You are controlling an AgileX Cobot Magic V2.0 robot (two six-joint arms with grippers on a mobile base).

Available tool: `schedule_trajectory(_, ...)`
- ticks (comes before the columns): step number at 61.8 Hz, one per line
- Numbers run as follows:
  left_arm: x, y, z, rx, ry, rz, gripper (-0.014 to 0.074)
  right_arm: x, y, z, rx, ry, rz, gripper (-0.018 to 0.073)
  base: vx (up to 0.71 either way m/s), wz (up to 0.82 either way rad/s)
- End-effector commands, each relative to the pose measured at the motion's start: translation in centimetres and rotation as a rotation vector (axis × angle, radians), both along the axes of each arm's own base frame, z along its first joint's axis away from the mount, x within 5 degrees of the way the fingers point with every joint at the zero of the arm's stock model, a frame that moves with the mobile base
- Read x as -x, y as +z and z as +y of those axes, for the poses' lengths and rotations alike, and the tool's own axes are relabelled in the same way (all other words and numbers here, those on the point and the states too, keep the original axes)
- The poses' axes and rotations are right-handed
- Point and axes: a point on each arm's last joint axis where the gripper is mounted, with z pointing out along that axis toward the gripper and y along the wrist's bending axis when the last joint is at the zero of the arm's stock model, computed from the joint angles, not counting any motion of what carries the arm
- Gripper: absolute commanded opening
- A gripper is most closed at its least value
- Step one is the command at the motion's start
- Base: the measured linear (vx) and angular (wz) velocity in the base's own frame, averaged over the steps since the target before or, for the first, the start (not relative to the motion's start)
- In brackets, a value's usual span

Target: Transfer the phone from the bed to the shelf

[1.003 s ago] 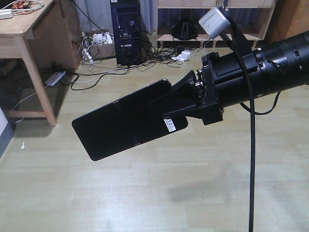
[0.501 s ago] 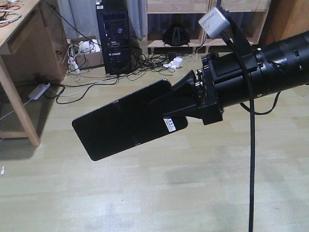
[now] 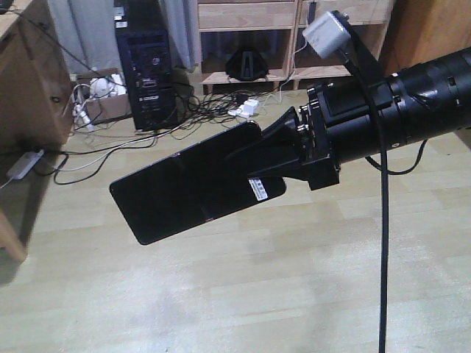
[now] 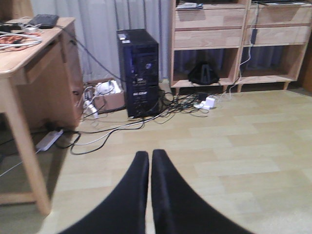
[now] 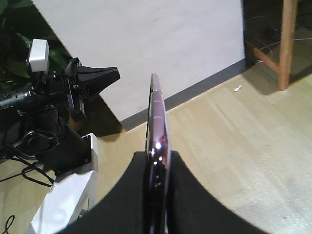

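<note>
My right gripper (image 3: 249, 157) is shut on the phone (image 3: 188, 191), a glossy black slab with a white barcode sticker, held in the air above the wooden floor and slanting down to the left. In the right wrist view the phone (image 5: 156, 122) stands edge-on with a silvery-pink rim, clamped in the right gripper (image 5: 158, 157). My left gripper (image 4: 150, 155) is shut with nothing between its fingers, well above the floor. The shelf (image 3: 243, 16) of pale wood stands at the back, also the shelf (image 4: 209, 38) ahead of the left wrist. The bed is out of view.
A black computer tower (image 3: 143, 70) stands left of the shelf amid tangled cables (image 3: 213, 110) and power adapters on the floor. A wooden desk (image 3: 26, 81) fills the left edge. The left arm (image 5: 73, 85) and white base show beside a white panel (image 5: 146, 44).
The background has slid left and nearer: the desk has mostly left the frame and the shelf sits more centrally. The right arm and the phone hold the same pose in the view.
</note>
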Motion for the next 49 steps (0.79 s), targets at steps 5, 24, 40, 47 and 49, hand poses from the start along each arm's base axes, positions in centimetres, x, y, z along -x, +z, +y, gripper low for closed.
schedule_trajectory(5,-0.06,0.55,0.05,0.008,0.005,-0.072,0.0001,1.47,2.45,0.04,-0.100,0.053,-0.015,-0.0004,0.27,-0.23)
schedule_trajectory(24,-0.06,0.55,0.05,0.008,0.005,-0.072,0.0001,1.47,2.45,0.04,-0.100,0.053,-0.015,-0.0004,0.25,-0.37)
schedule_trajectory(40,-0.06,0.55,0.05,0.008,0.005,-0.072,0.0001,1.47,2.45,0.04,-0.100,0.053,-0.015,-0.0004,0.22,-0.54)
schedule_trajectory(47,-0.06,0.55,0.05,0.008,0.005,-0.072,0.0001,1.47,2.45,0.04,-0.100,0.053,-0.015,-0.0004,0.20,-0.64)
schedule_trajectory(49,-0.06,0.55,0.05,0.008,0.005,-0.072,0.0001,1.47,2.45,0.04,-0.100,0.053,-0.015,-0.0004,0.20,-0.66)
